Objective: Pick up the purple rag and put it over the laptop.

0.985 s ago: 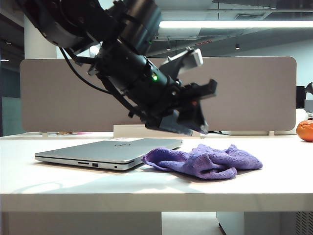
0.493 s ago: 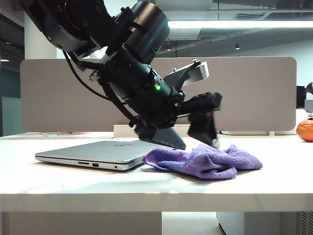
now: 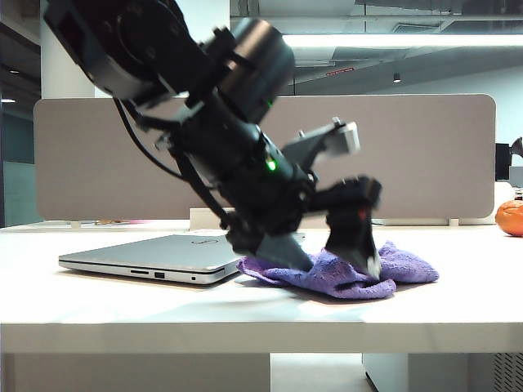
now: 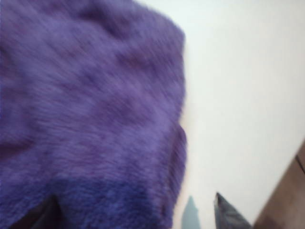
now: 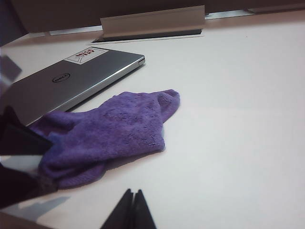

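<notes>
The laptop (image 3: 184, 253) lay closed and flat on the left part of the white desk (image 3: 122, 314), lid logo up, ports along the near side edge. In the right wrist view the laptop (image 5: 71, 81) carried a white sticker (image 5: 86, 55) near its far corner. The purple rag (image 3: 409, 263) sat crumpled on the desk just right of the laptop, its left end touching or nearly touching the laptop's right front corner; none of it lay on the lid. The left arm (image 3: 204, 122) reached down from upper left across the middle. The left hand (image 3: 331, 263) was low over the rag, fingers spread wide apart, one dark fingertip (image 3: 282, 251) at the rag's left part, the other (image 3: 359, 245) coming down on its middle. The rag was not lifted and not clamped. The left wrist view was blurred, filled mostly by fuzzy rag (image 4: 90, 114), with bare desk beside it and one fingertip (image 4: 228, 214) off the cloth's edge. The right hand (image 5: 129, 210) showed only in the right wrist view, fingertips pressed together, holding nothing, over bare desk near the rag (image 5: 114, 131). A grey partition (image 3: 441, 155) stood behind the desk. An orange object (image 3: 510, 218) sat at the far right edge.
</notes>
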You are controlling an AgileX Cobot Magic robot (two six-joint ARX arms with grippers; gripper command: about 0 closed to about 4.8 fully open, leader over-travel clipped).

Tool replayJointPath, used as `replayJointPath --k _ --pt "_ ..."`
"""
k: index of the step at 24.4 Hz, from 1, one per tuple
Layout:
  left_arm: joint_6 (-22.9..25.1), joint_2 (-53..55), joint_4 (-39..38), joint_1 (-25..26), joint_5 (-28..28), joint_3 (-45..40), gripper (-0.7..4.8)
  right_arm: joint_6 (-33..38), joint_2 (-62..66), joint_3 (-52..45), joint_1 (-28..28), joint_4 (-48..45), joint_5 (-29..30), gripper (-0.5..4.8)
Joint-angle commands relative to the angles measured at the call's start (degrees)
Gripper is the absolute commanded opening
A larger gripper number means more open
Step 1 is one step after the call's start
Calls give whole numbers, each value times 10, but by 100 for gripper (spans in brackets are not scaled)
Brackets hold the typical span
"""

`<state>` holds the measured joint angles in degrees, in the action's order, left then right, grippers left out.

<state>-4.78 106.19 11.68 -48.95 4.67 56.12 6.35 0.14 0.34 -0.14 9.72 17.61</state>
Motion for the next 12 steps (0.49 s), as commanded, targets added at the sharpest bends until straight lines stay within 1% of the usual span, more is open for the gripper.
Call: replayJointPath --k 1,4,5,6,7,8,9,10,12 --pt "-2 11 13 -16 -21 2 394 0 0 -2 1 -10 2 22" --pt "-2 12 13 -25 -58 2 394 0 0 -2 0 -10 2 22" --pt "-2 12 18 -28 -80 2 361 0 0 -2 0 -10 1 22" --pt "-2 12 22 -28 -81 2 276 0 0 -2 1 -10 2 22" --pt "-2 12 23 -28 -82 2 224 0 0 -2 1 -10 2 22" --pt "-2 12 24 -28 -81 2 158 0 0 -2 1 -10 2 22" --pt "-2 12 25 -28 -82 2 115 0 0 -2 0 -10 2 22" --pt "-2 12 26 -28 -82 2 84 0 0 -2 0 -10 2 22" --pt "-2 12 28 -28 -81 2 52 0 0 -2 1 -10 2 22"
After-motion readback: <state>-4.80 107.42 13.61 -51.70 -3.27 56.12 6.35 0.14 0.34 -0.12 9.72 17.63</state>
